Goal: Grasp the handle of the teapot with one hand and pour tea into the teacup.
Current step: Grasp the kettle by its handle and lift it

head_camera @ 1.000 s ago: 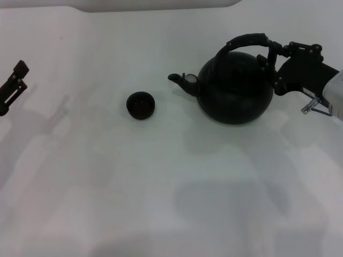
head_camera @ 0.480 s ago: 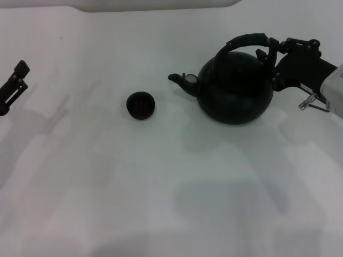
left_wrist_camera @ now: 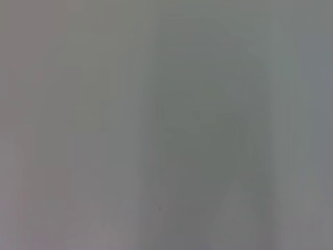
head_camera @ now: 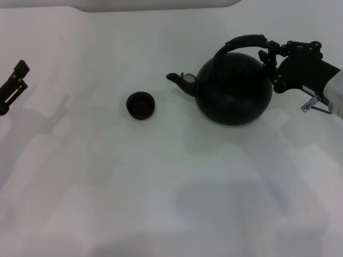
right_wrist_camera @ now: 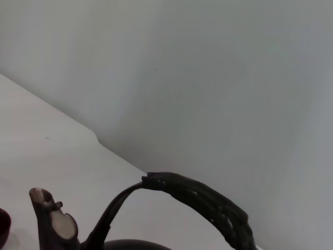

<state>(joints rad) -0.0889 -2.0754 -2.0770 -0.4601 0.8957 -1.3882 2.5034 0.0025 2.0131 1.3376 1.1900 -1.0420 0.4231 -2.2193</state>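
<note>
The matte-black teapot (head_camera: 233,93) stands on the white table (head_camera: 161,176) at the right, its spout (head_camera: 182,81) pointing left toward the teacup (head_camera: 141,105). The small dark teacup sits apart from the pot, left of the spout. My right gripper (head_camera: 269,59) is closed around the right end of the arched black handle (head_camera: 244,41). The right wrist view shows the handle (right_wrist_camera: 203,200) close up, the spout (right_wrist_camera: 49,219) and a sliver of the teacup (right_wrist_camera: 2,226). My left gripper (head_camera: 15,83) is parked at the far left edge.
A pale wall or raised edge runs along the table's back (head_camera: 161,4). The left wrist view shows only a plain grey surface.
The right gripper has closed further at the handle's right end. The teapot has shifted a little to the left; the teacup and left arm have not moved.
</note>
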